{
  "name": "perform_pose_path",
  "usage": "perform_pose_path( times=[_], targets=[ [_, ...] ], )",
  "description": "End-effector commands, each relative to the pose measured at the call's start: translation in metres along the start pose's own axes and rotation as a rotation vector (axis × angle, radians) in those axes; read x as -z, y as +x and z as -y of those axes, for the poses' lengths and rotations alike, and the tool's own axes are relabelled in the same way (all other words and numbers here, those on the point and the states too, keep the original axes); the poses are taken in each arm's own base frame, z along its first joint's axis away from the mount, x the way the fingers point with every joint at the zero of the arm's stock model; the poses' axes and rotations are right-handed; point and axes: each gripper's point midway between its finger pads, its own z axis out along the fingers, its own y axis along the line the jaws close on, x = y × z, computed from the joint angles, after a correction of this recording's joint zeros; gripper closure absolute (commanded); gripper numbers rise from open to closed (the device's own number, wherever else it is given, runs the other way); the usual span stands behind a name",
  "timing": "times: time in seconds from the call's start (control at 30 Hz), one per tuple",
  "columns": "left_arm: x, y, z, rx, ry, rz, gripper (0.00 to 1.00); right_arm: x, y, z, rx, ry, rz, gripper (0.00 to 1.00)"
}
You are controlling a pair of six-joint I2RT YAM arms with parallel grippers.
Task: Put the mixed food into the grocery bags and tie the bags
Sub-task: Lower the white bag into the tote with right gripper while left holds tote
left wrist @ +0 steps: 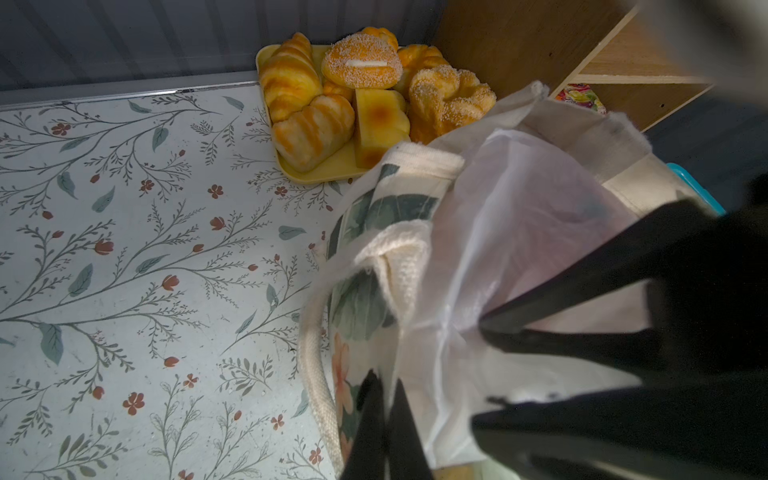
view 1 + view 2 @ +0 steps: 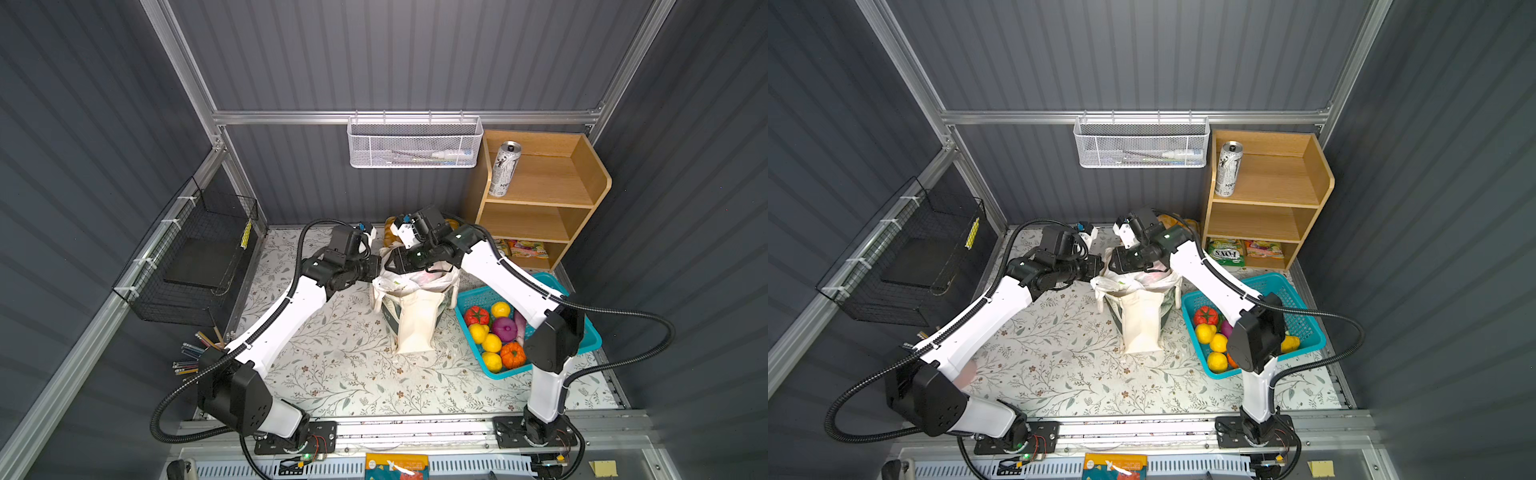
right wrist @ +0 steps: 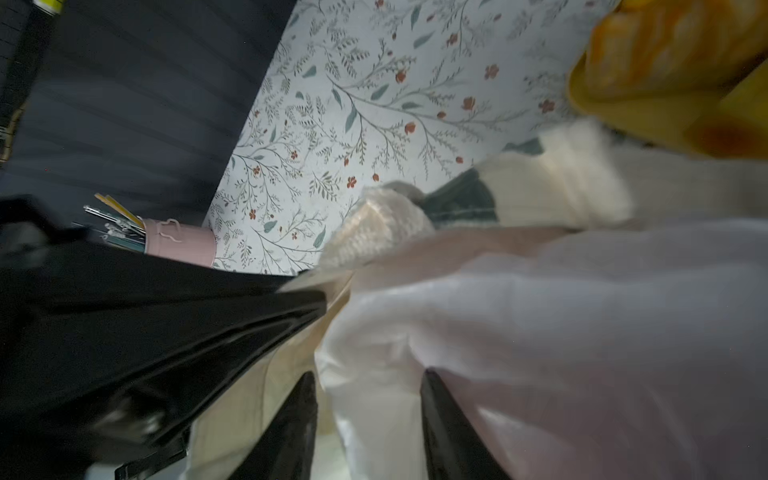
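The cream canvas tote (image 2: 415,320) (image 2: 1140,320) stands mid-table, with the thin white plastic bag (image 2: 415,282) (image 1: 519,232) (image 3: 561,311) sitting in its mouth. A pink tint shows through the plastic. My left gripper (image 2: 376,269) (image 1: 384,378) is shut at the bags' left rim, where printed canvas meets plastic. My right gripper (image 2: 395,262) (image 3: 369,374) reaches in from the right. It is open, and a fold of white plastic lies between its fingers. A tall silver-white can (image 2: 504,168) (image 2: 1228,168) stands upright on the top shelf.
A yellow tray (image 1: 332,170) of bread rolls lies just behind the tote. The wooden shelf (image 2: 582,174) stands at the back right, with sweet packets (image 2: 1225,251) on its bottom level. A turquoise basket (image 2: 590,332) of toy fruit sits right of the tote. A pink pencil cup (image 3: 178,245) stands at the table's left edge.
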Motion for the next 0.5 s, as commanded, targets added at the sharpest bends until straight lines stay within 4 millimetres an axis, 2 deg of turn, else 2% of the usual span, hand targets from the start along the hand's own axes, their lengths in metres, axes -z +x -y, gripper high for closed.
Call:
perform_pose_path(
  times=[0.0, 0.03, 0.1, 0.17, 0.23, 0.33, 0.47],
  targets=[
    [0.015, -0.027, 0.01, -0.044, 0.021, 0.083, 1.0, -0.026, 0.029, 0.017, -0.082, -0.007, -0.081, 0.57],
    [0.024, -0.04, 0.013, -0.053, 0.023, 0.117, 1.0, -0.035, 0.037, 0.029, -0.123, -0.003, -0.111, 0.57],
    [0.027, -0.042, 0.013, -0.06, 0.017, 0.121, 1.0, -0.047, 0.052, 0.052, -0.183, 0.022, -0.141, 0.56],
    [0.03, -0.043, 0.012, -0.067, 0.01, 0.125, 1.0, -0.051, 0.059, 0.068, -0.229, 0.04, -0.144, 0.54],
    [0.03, -0.041, 0.012, -0.066, 0.01, 0.121, 1.0, -0.049, 0.061, 0.076, -0.25, 0.051, -0.135, 0.51],
    [0.027, -0.039, 0.012, -0.062, 0.018, 0.114, 1.0, -0.034, 0.052, 0.065, -0.229, 0.023, -0.107, 0.48],
    [0.025, -0.037, 0.013, -0.063, 0.023, 0.114, 1.0, 0.016, 0.022, 0.029, -0.165, -0.06, 0.013, 0.48]
  ],
)
